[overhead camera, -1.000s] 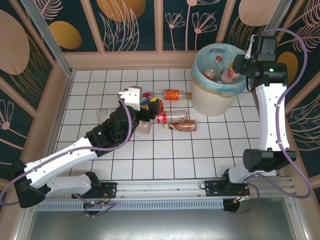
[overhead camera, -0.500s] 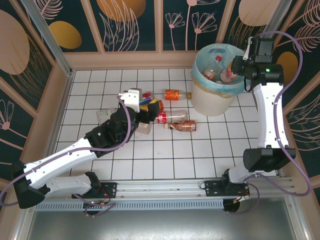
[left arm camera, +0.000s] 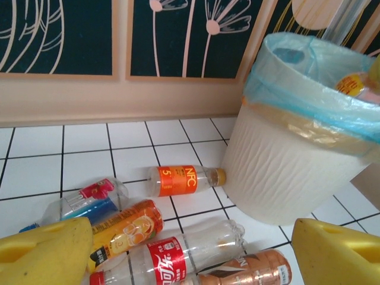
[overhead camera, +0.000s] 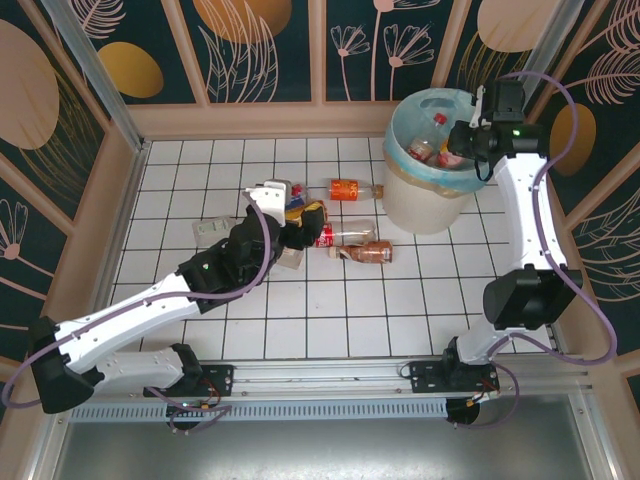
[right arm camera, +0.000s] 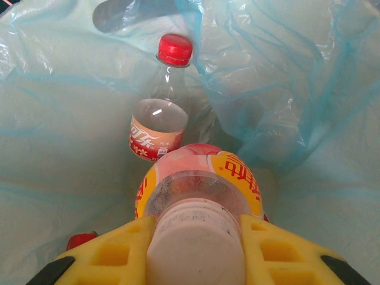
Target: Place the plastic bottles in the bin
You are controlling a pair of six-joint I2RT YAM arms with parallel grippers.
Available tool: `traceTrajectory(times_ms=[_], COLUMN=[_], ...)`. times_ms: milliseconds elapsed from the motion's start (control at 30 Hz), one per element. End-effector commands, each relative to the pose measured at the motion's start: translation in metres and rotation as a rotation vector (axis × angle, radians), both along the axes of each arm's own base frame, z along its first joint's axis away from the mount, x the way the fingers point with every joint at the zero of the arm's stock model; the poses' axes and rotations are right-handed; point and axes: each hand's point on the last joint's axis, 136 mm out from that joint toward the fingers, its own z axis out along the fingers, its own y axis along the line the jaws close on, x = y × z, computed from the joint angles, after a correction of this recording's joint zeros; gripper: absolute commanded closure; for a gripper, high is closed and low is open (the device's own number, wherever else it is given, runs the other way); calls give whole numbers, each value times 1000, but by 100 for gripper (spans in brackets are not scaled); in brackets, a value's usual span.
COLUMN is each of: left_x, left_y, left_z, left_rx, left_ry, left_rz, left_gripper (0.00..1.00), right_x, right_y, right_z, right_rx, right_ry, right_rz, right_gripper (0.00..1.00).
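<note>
My right gripper (right arm camera: 196, 252) is shut on the white-capped neck of a pink-and-yellow bottle (right arm camera: 202, 178), hanging over the bin's blue-bagged opening (overhead camera: 400, 130). Below it in the bag lies a clear red-capped bottle (right arm camera: 163, 113). From above, the right gripper (overhead camera: 462, 143) is over the cream bin (overhead camera: 425, 205). My left gripper (left arm camera: 190, 264) is open above a cluster of bottles on the tiles: an orange-labelled one (left arm camera: 184, 180) by the bin (left arm camera: 279, 166), a red-labelled clear one (left arm camera: 178, 252), a copper one (left arm camera: 249, 270), an orange juice one (left arm camera: 124, 228) and a blue-and-pink one (left arm camera: 89, 202).
A crushed clear bottle (overhead camera: 210, 230) lies left of the left arm and another clear piece (overhead camera: 290, 258) lies under its wrist. Wooden walls with dark panels (overhead camera: 260, 50) enclose the white tiled floor. The metal rail (overhead camera: 320, 375) runs along the near edge.
The right gripper has swung left with its bottle, from the bin's right rim to over the opening. The left gripper has barely moved over the bottle cluster.
</note>
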Motion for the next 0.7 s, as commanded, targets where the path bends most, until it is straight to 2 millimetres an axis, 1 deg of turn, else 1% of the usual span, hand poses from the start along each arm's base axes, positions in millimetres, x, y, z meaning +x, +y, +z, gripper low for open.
traceTrajectory(times_ms=[0,167,233,333,400,467,667], left_x=[0,2,2,3,4,4,4], left_y=[-6,-10,-12,-13,-14,-14,-18], left_z=[-2,-7,-7,-6,-4,-4,-7], left_rx=[-1,2,0,4,4,6,-1], left_ry=[18,25,25,24,20,19,18], left_rz=[-16,-16,-19,-23,-22,-21,-34], left_gripper=[13,13,13,13,13,13,13], right_x=[-6,2,5,7,4,0,-17], right_y=[4,7,8,13,20,25,39], right_z=[-31,-39,-39,-22,-3,10,34], right_rx=[11,19,24,37,34,22,5], right_ry=[115,141,144,112,69,48,57], right_rz=[27,37,41,47,56,58,69], right_gripper=[100,100,100,100,100,100,100])
